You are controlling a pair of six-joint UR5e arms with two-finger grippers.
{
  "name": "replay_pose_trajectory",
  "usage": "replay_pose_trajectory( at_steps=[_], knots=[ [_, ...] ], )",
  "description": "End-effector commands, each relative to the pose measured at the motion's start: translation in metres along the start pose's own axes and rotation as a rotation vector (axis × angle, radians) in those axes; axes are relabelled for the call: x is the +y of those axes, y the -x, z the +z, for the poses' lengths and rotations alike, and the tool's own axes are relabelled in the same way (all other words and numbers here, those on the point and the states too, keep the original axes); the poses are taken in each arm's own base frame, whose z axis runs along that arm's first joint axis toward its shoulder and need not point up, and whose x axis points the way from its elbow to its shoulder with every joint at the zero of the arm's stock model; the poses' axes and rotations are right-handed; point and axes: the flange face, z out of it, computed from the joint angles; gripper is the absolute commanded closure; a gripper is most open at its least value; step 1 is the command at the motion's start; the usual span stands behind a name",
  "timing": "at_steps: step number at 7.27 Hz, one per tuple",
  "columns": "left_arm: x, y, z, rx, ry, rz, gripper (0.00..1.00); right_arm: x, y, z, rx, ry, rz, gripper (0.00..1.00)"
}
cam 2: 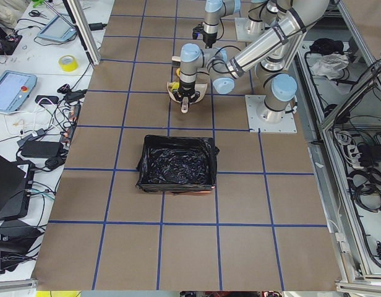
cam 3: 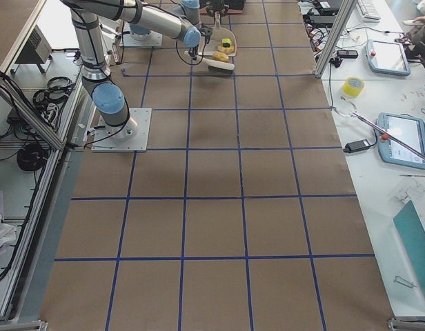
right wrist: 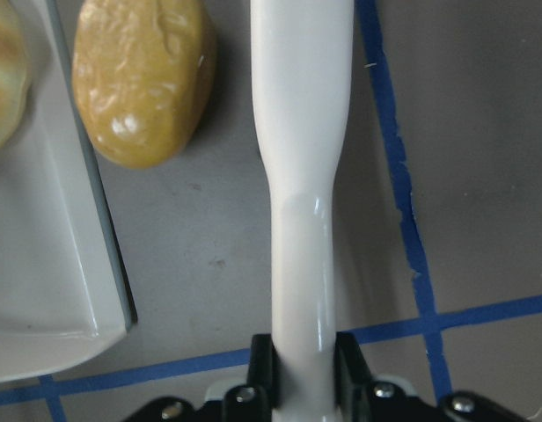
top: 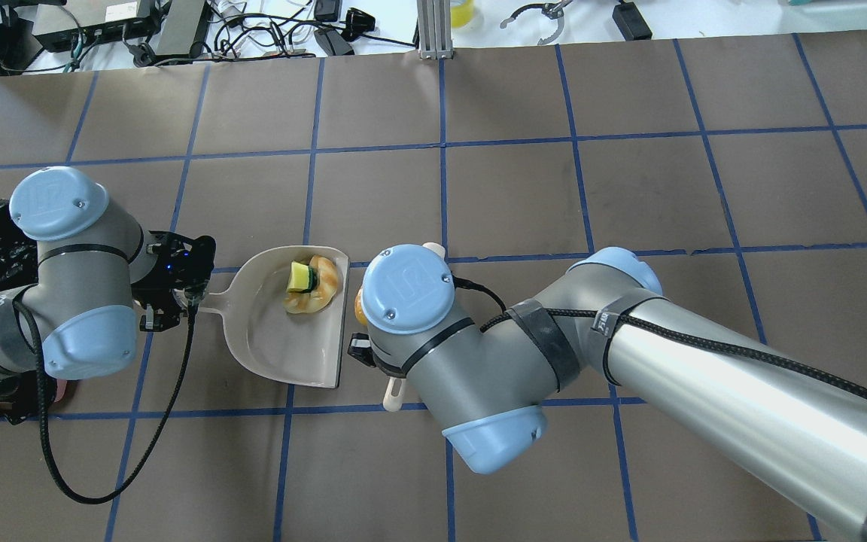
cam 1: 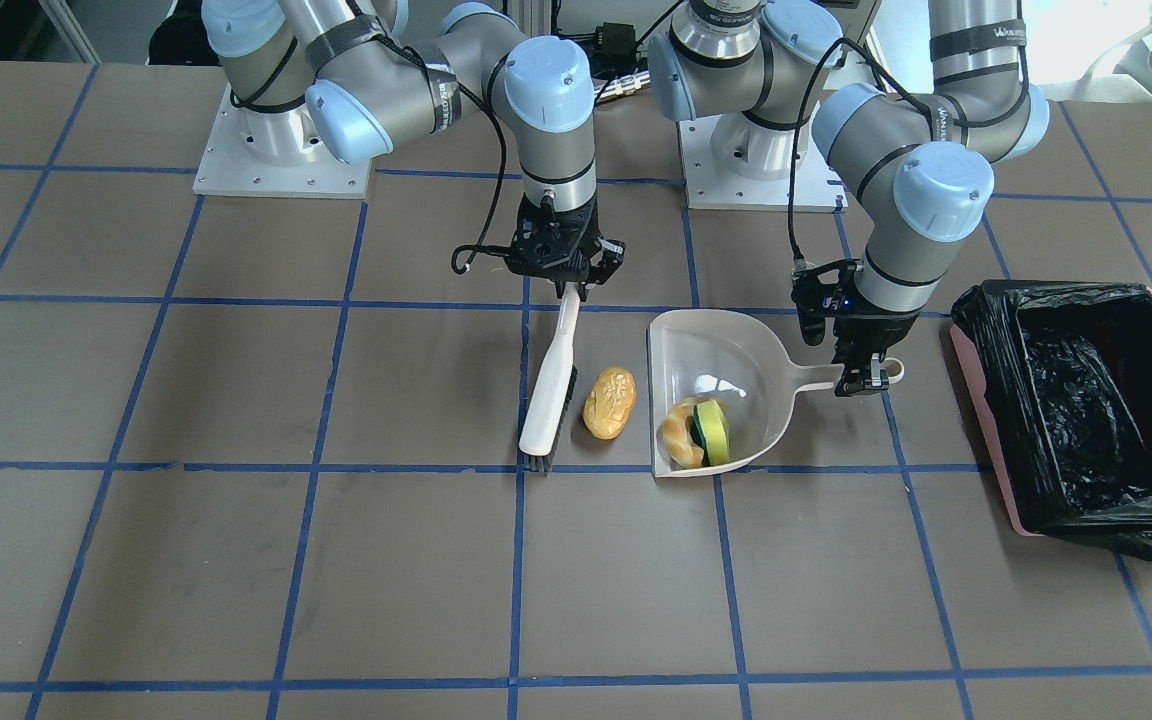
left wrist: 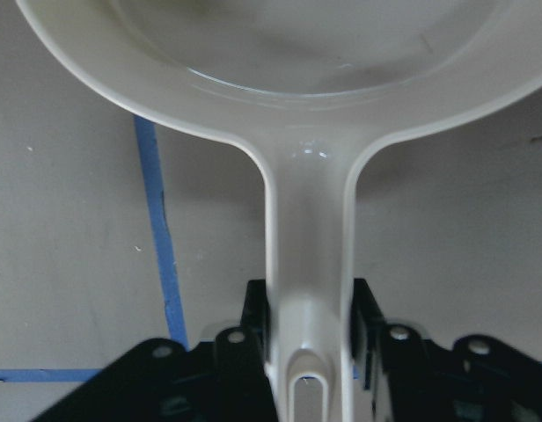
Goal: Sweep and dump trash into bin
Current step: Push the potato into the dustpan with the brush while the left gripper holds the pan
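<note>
The golden-brown potato lump [cam 1: 609, 402] lies on the table between the cream brush [cam 1: 551, 400] and the open edge of the pale dustpan [cam 1: 736, 345]. The pastry ring [cam 1: 679, 436] and the yellow-green sponge wedge [cam 1: 714, 432] lie inside the dustpan near its mouth. My right gripper [cam 1: 568, 285] is shut on the brush handle [right wrist: 302, 132], with the bristles on the table beside the lump [right wrist: 139, 83]. My left gripper [cam 1: 861, 375] is shut on the dustpan handle [left wrist: 308, 237]. The pink-sided bin [cam 1: 1086, 400] with its black bag stands apart, beyond the left arm.
The brown table mat carries a blue tape grid [cam 1: 516, 560]. The two arm bases [cam 1: 281, 150] stand at the robot's side of the table. Cables and devices lie past the table's far edge [top: 253, 30]. In the overhead view my right arm hides most of the brush.
</note>
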Motion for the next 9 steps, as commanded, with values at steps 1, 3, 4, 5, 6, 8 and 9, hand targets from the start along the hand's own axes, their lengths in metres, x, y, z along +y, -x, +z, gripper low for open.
replay_pose_trajectory(
  at_steps=[1,3,4,5,6,8,9],
  knots=[
    [0.001,0.001,0.002,0.002,-0.002,-0.004,1.00,0.013,0.038,0.012,-0.044,0.028,0.013,1.00],
    [0.002,0.005,0.003,0.004,-0.006,-0.012,1.00,0.013,0.069,0.017,-0.077,0.013,0.051,1.00],
    [0.003,0.008,0.000,-0.001,-0.002,-0.011,1.00,0.019,0.082,0.013,-0.094,0.012,0.065,1.00],
    [0.004,0.009,-0.001,-0.002,-0.001,-0.012,1.00,0.027,0.095,0.007,-0.114,0.016,0.087,1.00],
    [0.004,0.011,-0.001,-0.002,0.000,-0.012,1.00,0.041,0.105,0.004,-0.123,0.019,0.099,1.00],
    [0.004,0.011,-0.001,-0.003,-0.003,-0.013,1.00,0.046,0.106,0.005,-0.115,0.025,0.128,1.00],
    [0.004,0.011,-0.002,-0.004,-0.003,-0.015,1.00,0.047,0.105,0.006,-0.110,0.028,0.128,1.00]
  ],
)
